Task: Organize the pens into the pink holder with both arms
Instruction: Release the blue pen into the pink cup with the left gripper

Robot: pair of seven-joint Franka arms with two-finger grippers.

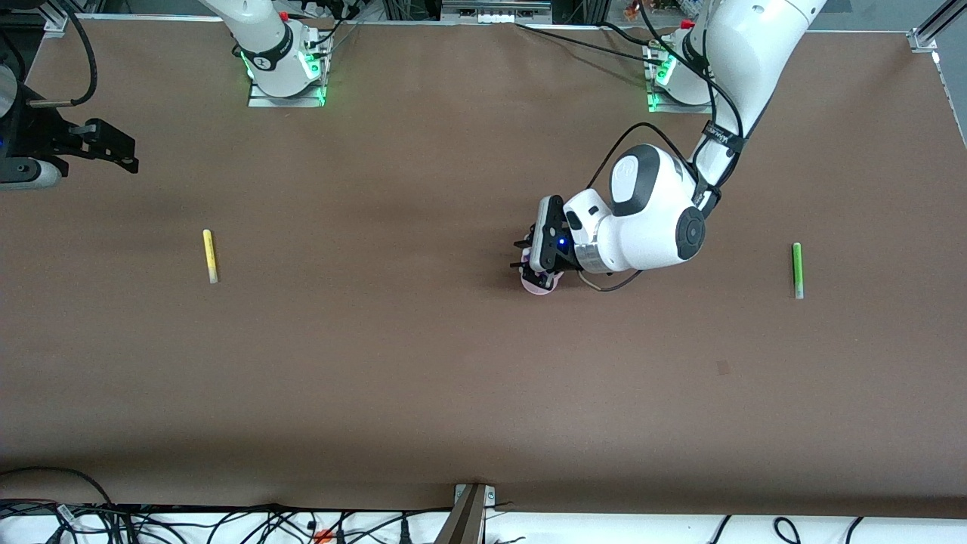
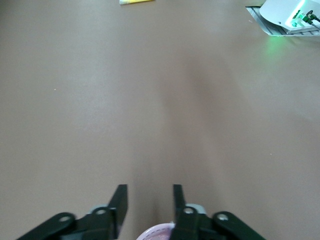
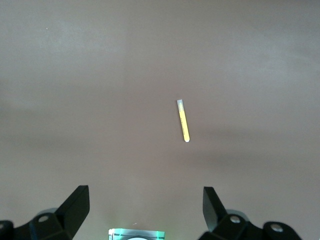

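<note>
The pink holder (image 1: 541,286) stands mid-table, mostly hidden under my left gripper (image 1: 522,257). In the left wrist view only the holder's rim (image 2: 159,233) shows, just below that gripper (image 2: 149,200), whose fingers stand apart with nothing between their tips. A yellow pen (image 1: 210,255) lies toward the right arm's end and also shows in the right wrist view (image 3: 183,120) and the left wrist view (image 2: 136,1). A green pen (image 1: 796,270) lies toward the left arm's end. My right gripper (image 1: 113,149) hangs wide open (image 3: 145,200), high over the right arm's end. The magenta and purple pens are out of view.
The brown table (image 1: 423,378) carries only these things. The right arm's base (image 1: 285,68) and the left arm's base (image 1: 668,75) stand with green lights along the edge farthest from the front camera. Cables lie off the near edge.
</note>
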